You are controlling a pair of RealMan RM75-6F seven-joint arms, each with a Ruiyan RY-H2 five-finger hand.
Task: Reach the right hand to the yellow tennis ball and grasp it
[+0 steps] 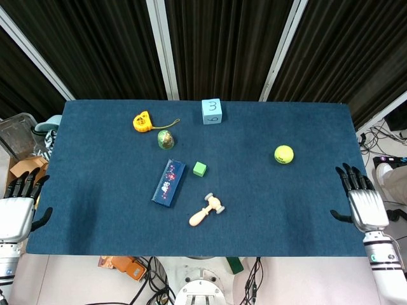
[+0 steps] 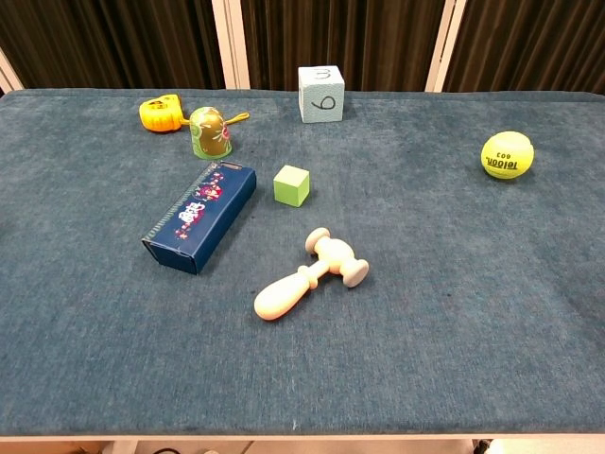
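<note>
Your right hand (image 1: 360, 206) hovers empty, fingers apparently spread, at the tabletop's (image 1: 95, 190) right edge, so you're only starting the reach: carry it forward-left to the tennis ball (image 1: 283, 154), well apart.

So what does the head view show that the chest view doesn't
Only the head view shows the two hands: the left hand at the table's left edge and the right hand at its right edge, both with fingers apart and holding nothing. Only the chest view lets you read the print on the tennis ball. Both show the ball, number cube, pumpkin toy, green block, blue box and wooden hammer.
</note>
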